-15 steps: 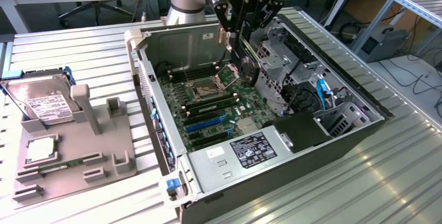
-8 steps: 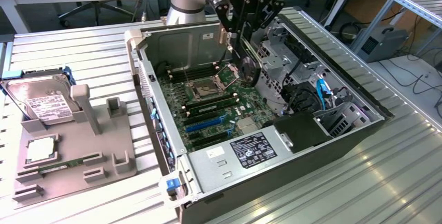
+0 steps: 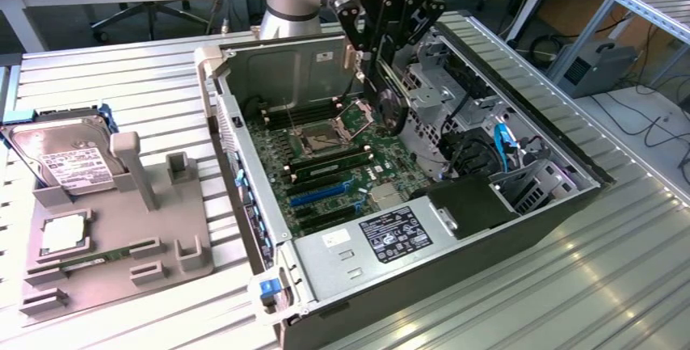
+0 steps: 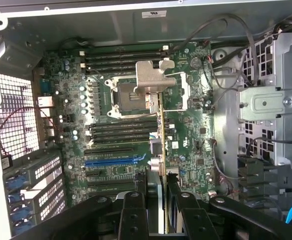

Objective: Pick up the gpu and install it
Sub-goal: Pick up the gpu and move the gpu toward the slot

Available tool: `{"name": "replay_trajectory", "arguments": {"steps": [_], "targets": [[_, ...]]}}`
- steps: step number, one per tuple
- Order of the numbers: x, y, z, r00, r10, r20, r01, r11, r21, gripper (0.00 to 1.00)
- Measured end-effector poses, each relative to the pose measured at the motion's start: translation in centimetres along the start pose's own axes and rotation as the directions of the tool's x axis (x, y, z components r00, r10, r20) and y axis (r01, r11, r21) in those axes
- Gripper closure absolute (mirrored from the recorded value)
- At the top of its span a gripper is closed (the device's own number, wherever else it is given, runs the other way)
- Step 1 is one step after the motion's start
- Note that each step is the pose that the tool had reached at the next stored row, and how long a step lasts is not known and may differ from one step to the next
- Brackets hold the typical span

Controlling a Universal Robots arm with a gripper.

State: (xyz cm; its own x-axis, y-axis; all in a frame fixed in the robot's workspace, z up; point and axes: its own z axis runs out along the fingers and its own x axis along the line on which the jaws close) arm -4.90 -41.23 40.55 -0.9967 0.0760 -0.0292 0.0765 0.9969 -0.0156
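Note:
My gripper [image 3: 377, 83] hangs inside the open computer case [image 3: 453, 229], shut on the gpu [image 3: 389, 111]. The gpu is a dark card with a round fan, held upright above the green motherboard [image 3: 323, 164] near the CPU socket. In the wrist view the gpu [image 4: 161, 135] is seen edge-on. Its silvery end bracket [image 4: 150, 77] is at the far end, over the socket. The card runs back between my black fingers [image 4: 133, 212], with the gripper [image 4: 159, 200] closed on it. The blue expansion slot [image 4: 113, 161] lies beside the card, apart from it.
A grey fixture [image 3: 119, 245] at the exterior view's left holds a silver hard drive [image 3: 70, 160], a square chip [image 3: 65, 233] and a green memory stick [image 3: 97, 257]. Drive cages and cables [image 3: 485, 148] crowd the case's right side. The case stands on a ribbed metal table [image 3: 539, 301].

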Motion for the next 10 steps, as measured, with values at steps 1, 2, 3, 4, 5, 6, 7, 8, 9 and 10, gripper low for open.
{"name": "replay_trajectory", "arguments": {"steps": [1, 2, 3, 4, 5, 6, 7, 8, 9, 10], "targets": [[-0.02, 0.00, 0.01, 1.0000, 0.000, 0.0000, 0.000, 1.0000, 0.0002, 0.73], [-0.04, 0.00, 0.02, 1.0000, 0.000, 0.0000, 0.000, 1.0000, 0.0004, 0.73], [-0.07, 0.01, 0.03, 1.0000, 0.000, 0.0000, 0.000, 1.0000, 0.0007, 0.73], [-0.09, 0.01, 0.04, 1.0000, 0.000, 0.0000, 0.000, 1.0000, 0.0009, 0.73], [-0.12, 0.01, 0.06, 1.0000, 0.000, 0.0001, 0.000, 1.0000, 0.0010, 0.73], [-0.15, 0.01, 0.07, 1.0000, 0.000, 0.0001, 0.000, 1.0000, 0.0012, 0.73], [-0.20, 0.02, 0.10, 1.0000, 0.000, 0.0001, 0.000, 1.0000, 0.0016, 0.73], [-0.25, 0.02, 0.13, 1.0000, 0.000, 0.0001, 0.000, 1.0000, 0.0017, 0.73], [-0.29, 0.03, 0.16, 1.0000, 0.000, 0.0001, 0.000, 1.0000, 0.0019, 0.73], [-0.33, 0.03, 0.17, 1.0000, 0.000, 0.0002, 0.000, 1.0000, 0.0021, 0.73]]}}
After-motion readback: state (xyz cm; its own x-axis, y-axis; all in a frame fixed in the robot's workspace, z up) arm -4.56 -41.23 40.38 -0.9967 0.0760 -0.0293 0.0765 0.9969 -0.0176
